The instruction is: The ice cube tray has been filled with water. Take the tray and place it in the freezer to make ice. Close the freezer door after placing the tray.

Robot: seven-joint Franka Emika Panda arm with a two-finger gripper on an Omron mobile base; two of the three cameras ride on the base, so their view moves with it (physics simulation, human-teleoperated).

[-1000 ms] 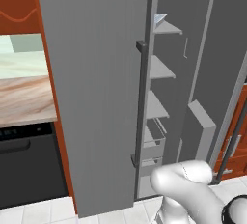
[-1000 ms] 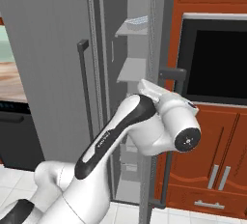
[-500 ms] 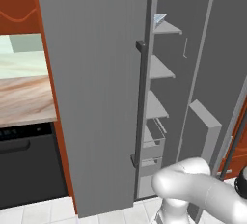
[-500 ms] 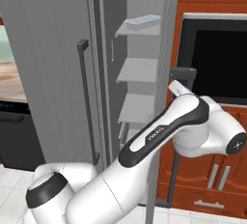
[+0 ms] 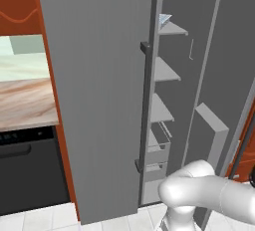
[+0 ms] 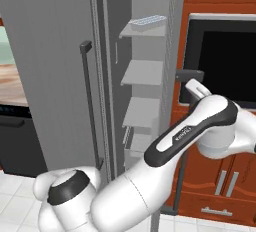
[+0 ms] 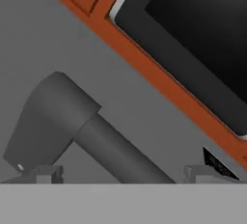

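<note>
**Tray shelved, arm at the door handle**

Since a second ago the arm has swung right, out of the freezer (image 6: 145, 101) toward the open door (image 6: 175, 51). The tray (image 6: 147, 22) sits on the freezer's top shelf (task half done). The gripper (image 7: 120, 172) now hovers just over the door's handle (image 7: 96, 136), tips spread wide apart with the bar between them, nothing clamped. Closing the door looks like the step in hand; next, it likely needs a push or grip on that handle, swinging the door toward the freezer.
</note>
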